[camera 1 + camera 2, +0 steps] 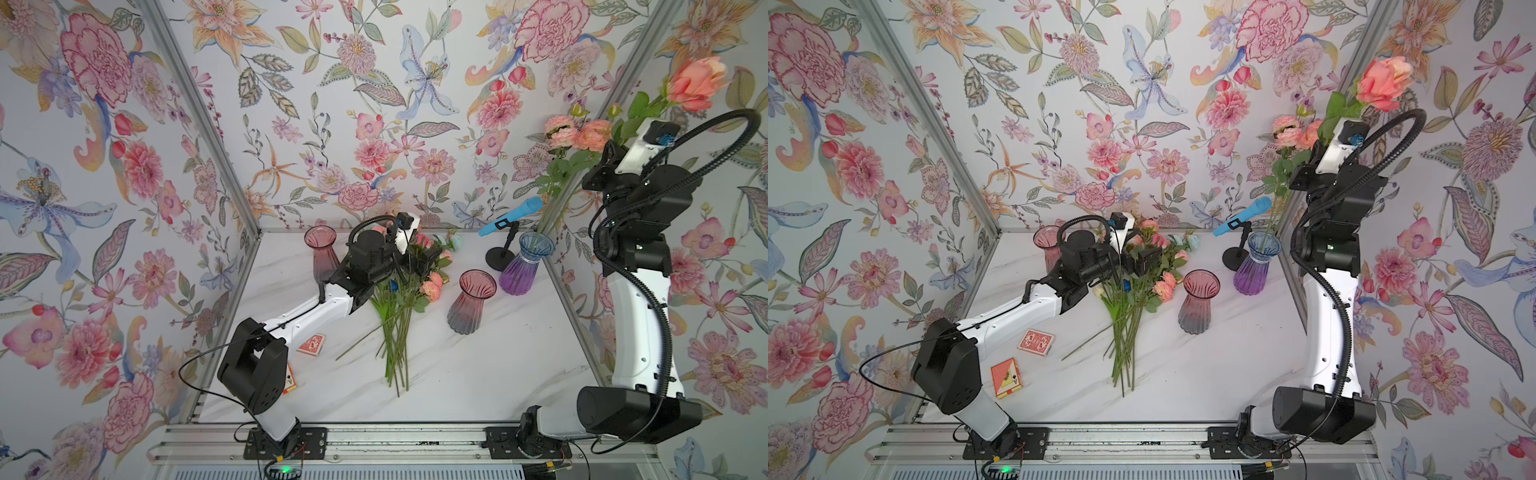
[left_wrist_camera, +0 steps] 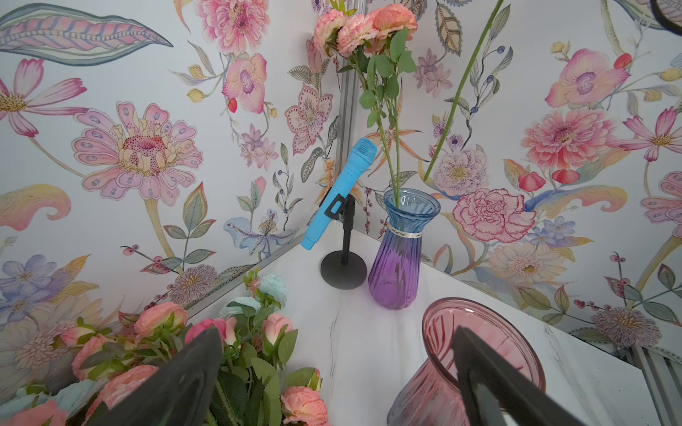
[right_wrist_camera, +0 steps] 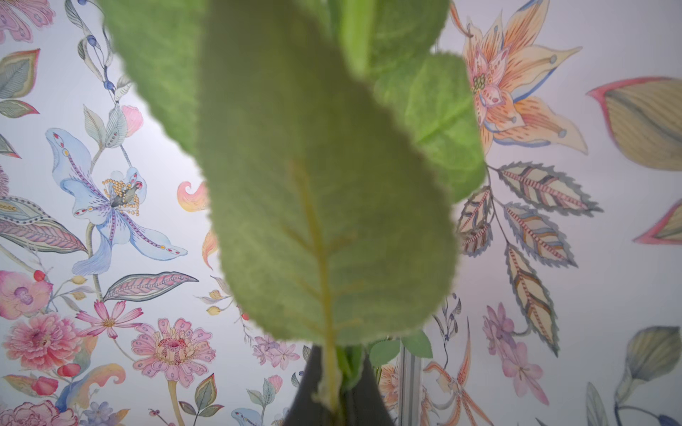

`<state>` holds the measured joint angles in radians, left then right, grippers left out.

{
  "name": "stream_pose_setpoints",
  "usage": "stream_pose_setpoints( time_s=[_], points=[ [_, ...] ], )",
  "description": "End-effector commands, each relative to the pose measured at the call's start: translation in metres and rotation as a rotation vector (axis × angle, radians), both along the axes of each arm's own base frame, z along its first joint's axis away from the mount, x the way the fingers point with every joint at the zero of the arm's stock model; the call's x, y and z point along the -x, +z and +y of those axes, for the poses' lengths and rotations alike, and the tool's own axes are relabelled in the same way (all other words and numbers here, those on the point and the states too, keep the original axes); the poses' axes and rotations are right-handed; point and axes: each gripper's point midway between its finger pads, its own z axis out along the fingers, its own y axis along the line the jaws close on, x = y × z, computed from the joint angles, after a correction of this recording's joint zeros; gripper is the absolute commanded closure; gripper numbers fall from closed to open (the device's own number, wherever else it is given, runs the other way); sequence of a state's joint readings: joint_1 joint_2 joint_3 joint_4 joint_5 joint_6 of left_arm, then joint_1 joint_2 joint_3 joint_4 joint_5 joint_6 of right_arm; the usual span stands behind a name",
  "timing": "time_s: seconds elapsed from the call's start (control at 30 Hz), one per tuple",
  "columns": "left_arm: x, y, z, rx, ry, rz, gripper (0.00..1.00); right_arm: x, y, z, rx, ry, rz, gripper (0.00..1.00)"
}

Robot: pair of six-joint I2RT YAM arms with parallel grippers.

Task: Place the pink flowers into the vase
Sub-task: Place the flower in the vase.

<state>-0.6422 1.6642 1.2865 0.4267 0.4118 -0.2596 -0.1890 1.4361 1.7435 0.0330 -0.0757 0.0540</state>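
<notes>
At two o'clock, the blue-purple glass vase (image 1: 524, 266) holds one pink spray (image 1: 577, 133). The right gripper (image 3: 339, 372) clamps a salmon rose (image 1: 698, 83) above it. The left gripper (image 2: 336, 332), jaws wide, is over the centre flower pile (image 1: 432, 286).

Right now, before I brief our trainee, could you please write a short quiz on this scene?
1. True or false: the left gripper is shut.
2. How many glass vases stand on the table?
3. What does the right gripper hold? A a salmon rose; B the microphone; C a card box.
Key: 1 false, it is open; 2 three; 3 A.
</notes>
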Motion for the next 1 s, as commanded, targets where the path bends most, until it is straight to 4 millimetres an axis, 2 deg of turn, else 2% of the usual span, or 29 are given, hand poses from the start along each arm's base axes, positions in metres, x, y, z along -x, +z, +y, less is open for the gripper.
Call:
stream_pose_setpoints(
  time_s=[0.0,0.23,0.63,0.73,0.97],
  points=[
    [0.005,0.008,-0.002,0.002,-0.011,-0.033,0.0,-0.021,-0.023,-0.004,-0.03,0.031,0.009,1.0],
    [0.005,0.001,-0.004,-0.005,-0.021,-0.022,0.0,-0.053,-0.083,-0.01,-0.09,0.05,0.116,1.0],
    [0.005,0.007,-0.008,0.0,-0.03,-0.036,0.0,-0.073,-0.174,-0.013,-0.17,0.056,0.308,1.0],
    [0.008,0.008,-0.009,0.0,-0.034,-0.035,0.0,-0.076,-0.193,-0.013,-0.203,0.059,0.351,1.0],
    [0.012,0.005,-0.009,-0.007,-0.038,-0.028,0.0,-0.077,-0.222,-0.014,-0.232,0.045,0.431,1.0]
  ],
)
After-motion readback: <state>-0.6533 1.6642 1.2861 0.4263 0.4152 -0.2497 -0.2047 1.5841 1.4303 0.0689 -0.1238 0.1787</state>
